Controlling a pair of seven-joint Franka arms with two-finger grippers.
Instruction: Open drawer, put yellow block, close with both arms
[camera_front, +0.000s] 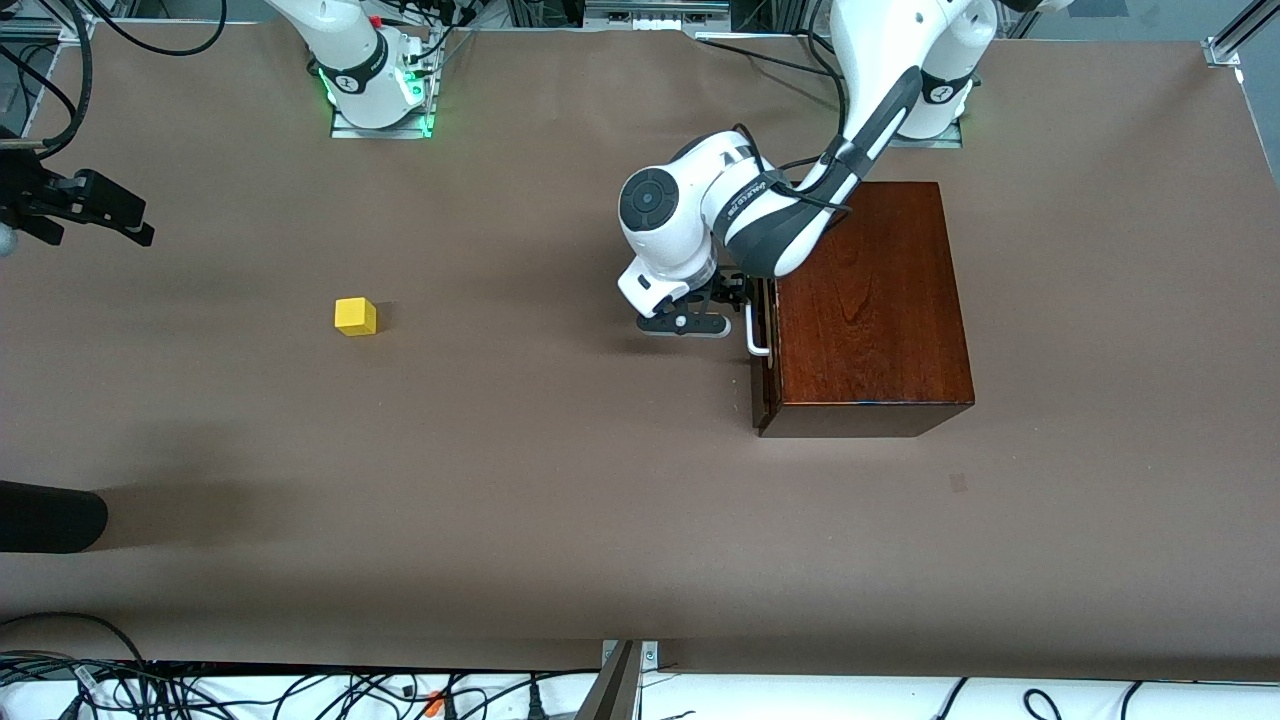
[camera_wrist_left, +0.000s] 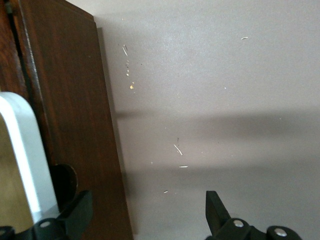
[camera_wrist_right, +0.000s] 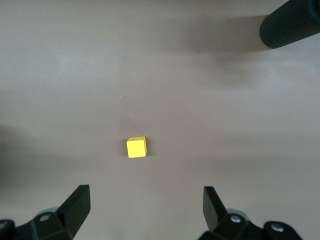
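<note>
The reddish-brown wooden box (camera_front: 870, 290) stands toward the left arm's end of the table. Its drawer (camera_front: 762, 370) looks shut, and the white bar handle (camera_front: 756, 335) faces the table's middle. My left gripper (camera_front: 745, 300) is open and empty, low in front of the drawer. In the left wrist view the handle (camera_wrist_left: 25, 150) lies outside the open gripper (camera_wrist_left: 148, 215), just past one finger (camera_wrist_left: 80, 215). The yellow block (camera_front: 355, 316) sits on the table toward the right arm's end. My right gripper (camera_front: 130, 222) is open and empty, high up. The right wrist view shows the block (camera_wrist_right: 136, 147) ahead of that gripper (camera_wrist_right: 145, 207).
A black cylinder (camera_front: 50, 515) pokes in at the table's edge on the right arm's end, nearer to the front camera than the block; it also shows in the right wrist view (camera_wrist_right: 290, 25). Brown table cover (camera_front: 560, 480) between block and box is bare.
</note>
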